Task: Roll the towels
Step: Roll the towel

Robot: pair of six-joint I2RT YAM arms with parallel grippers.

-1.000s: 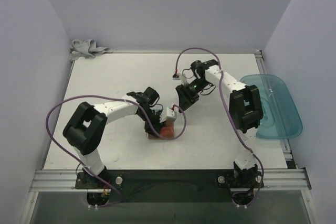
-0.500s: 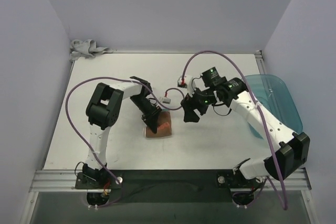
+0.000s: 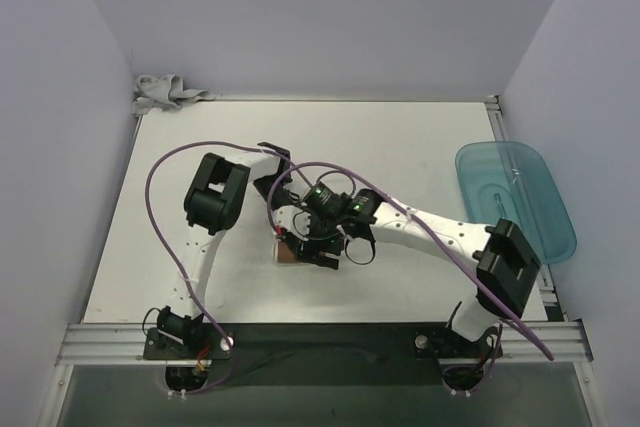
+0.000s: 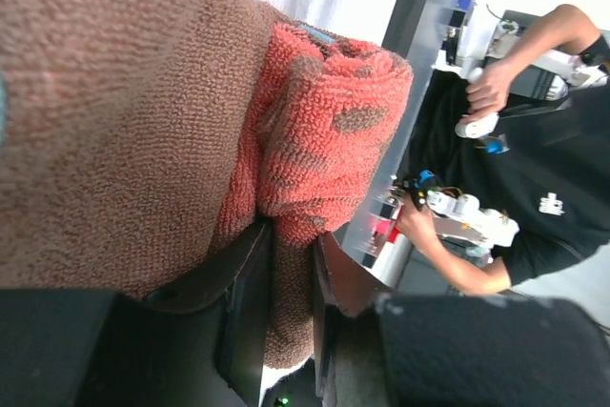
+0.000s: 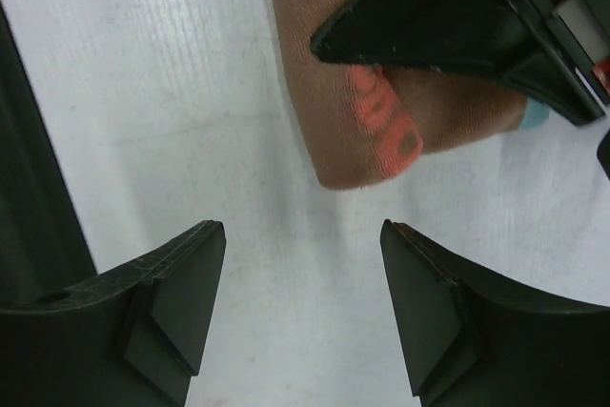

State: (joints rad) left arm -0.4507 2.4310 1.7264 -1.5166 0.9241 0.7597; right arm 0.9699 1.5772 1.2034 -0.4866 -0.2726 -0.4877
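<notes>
White tabletop [image 3: 430,137], pale walls around. Rust-brown towel [image 3: 288,255] near centre, partly rolled; left pincer [image 4: 292,264] nipped narrowly onto its rolled fold. Right pincer [image 5: 300,231] spread wide, empty, hovering just beside roll. Grey towel [image 3: 165,93] crumpled in far-left corner, untouched. Judgement: first roll unfinished, second not begun.

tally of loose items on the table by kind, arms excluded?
Towels: 2 (rust-brown towel, grey towel)
Trays: 1 (teal tray)
Total: 3
</notes>
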